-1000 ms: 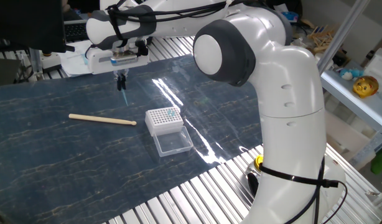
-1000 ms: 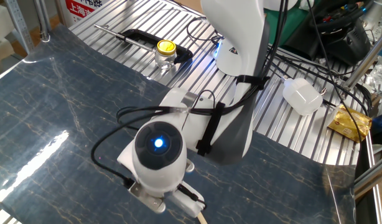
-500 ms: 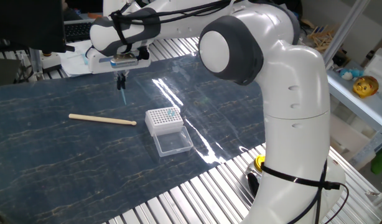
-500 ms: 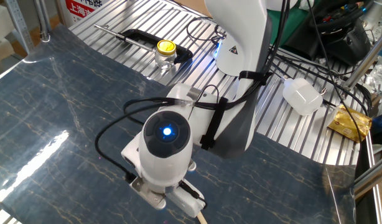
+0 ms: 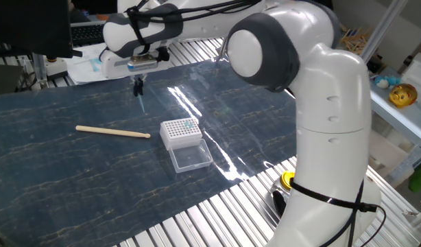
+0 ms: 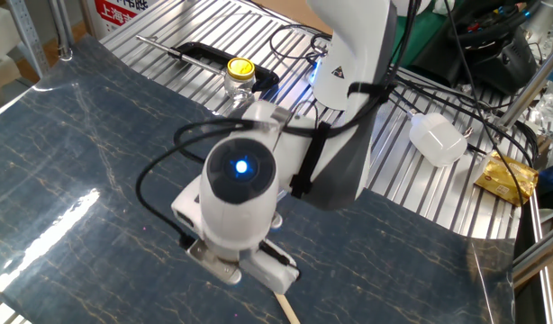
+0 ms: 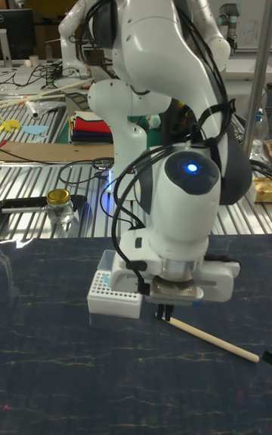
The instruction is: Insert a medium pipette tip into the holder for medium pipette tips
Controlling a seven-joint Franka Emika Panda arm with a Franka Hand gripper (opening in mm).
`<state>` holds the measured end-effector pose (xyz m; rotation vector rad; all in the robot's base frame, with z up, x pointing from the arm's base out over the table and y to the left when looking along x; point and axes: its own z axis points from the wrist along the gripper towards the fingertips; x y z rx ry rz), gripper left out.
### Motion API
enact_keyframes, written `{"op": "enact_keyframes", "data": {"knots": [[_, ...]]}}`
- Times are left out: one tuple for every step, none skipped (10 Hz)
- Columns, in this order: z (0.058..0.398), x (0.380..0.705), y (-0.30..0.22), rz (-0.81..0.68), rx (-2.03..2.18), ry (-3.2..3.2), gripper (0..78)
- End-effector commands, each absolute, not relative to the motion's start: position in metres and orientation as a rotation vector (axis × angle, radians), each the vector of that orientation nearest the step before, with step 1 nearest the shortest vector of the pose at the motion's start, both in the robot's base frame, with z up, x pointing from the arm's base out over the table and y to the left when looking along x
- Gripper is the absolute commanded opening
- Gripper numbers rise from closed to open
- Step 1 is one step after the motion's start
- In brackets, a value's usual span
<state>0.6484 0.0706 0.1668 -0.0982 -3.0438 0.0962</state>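
My gripper [image 5: 138, 90] hangs above the blue mat behind and left of the holder, shut on the medium pipette tip [image 5: 140, 103], a thin teal cone pointing straight down, clear of the mat. The holder [image 5: 179, 131] is a small white rack with a grid of holes; its clear lid [image 5: 191, 158] lies open in front of it. In the tall fixed view the holder [image 7: 116, 295] sits left of my gripper [image 7: 161, 314], and the tip is too small to make out. The other fixed view hides the fingers under the wrist.
A long pale wooden stick [image 5: 112, 131] lies on the mat left of the holder; it also shows as the stick [image 7: 212, 338] in the tall view. A glass jar with a yellow lid [image 6: 240, 77] stands on the metal slats near the arm's base.
The gripper has risen a little and shifted slightly right and away over the mat, still carrying the tip. Holder and stick have not moved.
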Motion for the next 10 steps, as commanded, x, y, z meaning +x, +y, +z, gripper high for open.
{"op": "enact_keyframes", "data": {"knots": [[0.186, 0.636, 0.055, 0.106, -0.061, -3.058, 1.2], [0.19, 0.633, 0.05, 0.112, -0.054, -3.061, 1.2], [0.192, 0.631, 0.045, 0.114, -0.039, -3.061, 1.2], [0.193, 0.63, 0.042, 0.113, -0.033, -3.062, 1.2], [0.194, 0.628, 0.035, 0.11, -0.009, -3.07, 1.2], [0.195, 0.627, 0.033, 0.109, 0.0, -3.073, 1.2], [0.196, 0.623, 0.031, 0.111, 0.002, -3.074, 1.2], [0.197, 0.616, 0.029, 0.113, 0.003, -3.075, 1.2], [0.197, 0.611, 0.026, 0.118, 0.006, -3.077, 1.2], [0.196, 0.606, 0.024, 0.12, 0.008, -3.08, 1.2]]}}
